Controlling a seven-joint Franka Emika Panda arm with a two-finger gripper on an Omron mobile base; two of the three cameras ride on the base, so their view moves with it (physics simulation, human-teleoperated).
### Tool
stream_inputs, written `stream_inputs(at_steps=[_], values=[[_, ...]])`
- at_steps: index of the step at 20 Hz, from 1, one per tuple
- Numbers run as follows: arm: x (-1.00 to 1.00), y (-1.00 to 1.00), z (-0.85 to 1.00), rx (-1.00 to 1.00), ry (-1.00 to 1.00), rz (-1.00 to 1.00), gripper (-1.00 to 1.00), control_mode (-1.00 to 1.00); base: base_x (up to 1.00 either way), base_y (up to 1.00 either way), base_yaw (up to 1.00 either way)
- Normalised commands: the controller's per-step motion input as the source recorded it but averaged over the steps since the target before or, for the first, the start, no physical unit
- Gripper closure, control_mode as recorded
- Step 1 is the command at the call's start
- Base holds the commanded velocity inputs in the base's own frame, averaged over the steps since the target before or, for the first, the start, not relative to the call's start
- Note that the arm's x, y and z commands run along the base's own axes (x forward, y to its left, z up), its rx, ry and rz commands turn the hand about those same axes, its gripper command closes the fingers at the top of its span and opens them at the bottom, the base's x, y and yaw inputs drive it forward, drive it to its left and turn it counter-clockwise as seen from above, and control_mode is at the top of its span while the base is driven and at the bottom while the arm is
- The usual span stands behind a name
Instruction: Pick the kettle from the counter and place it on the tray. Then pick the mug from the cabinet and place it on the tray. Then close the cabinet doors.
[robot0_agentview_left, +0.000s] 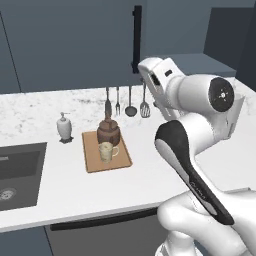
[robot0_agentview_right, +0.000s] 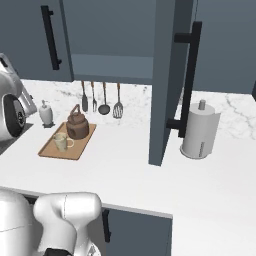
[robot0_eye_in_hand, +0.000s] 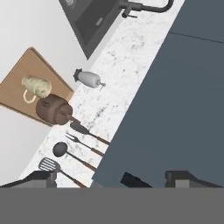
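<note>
The dark brown kettle (robot0_agentview_left: 108, 131) (robot0_agentview_right: 77, 125) (robot0_eye_in_hand: 53, 109) and the beige mug (robot0_agentview_left: 106, 151) (robot0_agentview_right: 61, 142) (robot0_eye_in_hand: 37, 86) both stand on the wooden tray (robot0_agentview_left: 92, 160) (robot0_agentview_right: 50, 150) (robot0_eye_in_hand: 26, 65) on the white counter (robot0_agentview_left: 150, 170). My gripper (robot0_eye_in_hand: 111, 179) is open and holds nothing. It is raised in front of the left cabinet door (robot0_agentview_left: 70, 45) (robot0_eye_in_hand: 175, 109), clear of its black bar handle (robot0_agentview_left: 136, 40) (robot0_eye_in_hand: 133, 179). That door looks shut. The right cabinet door (robot0_agentview_right: 167, 75) stands open, edge-on, and the cabinet shelf (robot0_agentview_right: 112, 67) shows bare.
A white soap dispenser (robot0_agentview_left: 64, 126) (robot0_eye_in_hand: 89, 78) stands left of the tray, beside the dark sink (robot0_agentview_left: 17, 172). Several utensils (robot0_agentview_left: 130, 102) (robot0_agentview_right: 102, 97) hang on the back wall. A paper towel roll (robot0_agentview_right: 200, 130) stands on the counter right of the open door.
</note>
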Motion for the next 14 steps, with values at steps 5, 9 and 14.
stream_inputs(at_steps=[5,9,14], values=[[-0.44,-0.4,0.0,-0.16,0.13,-0.08,-1.0,-1.0,0.0,0.0,0.0],[-0.12,-0.42,0.0,-0.26,0.1,-0.2,-1.0,-1.0,0.0,0.0,0.0],[-0.09,-0.61,0.0,-0.16,0.0,-0.24,-1.0,-1.0,0.0,0.0,0.0]])
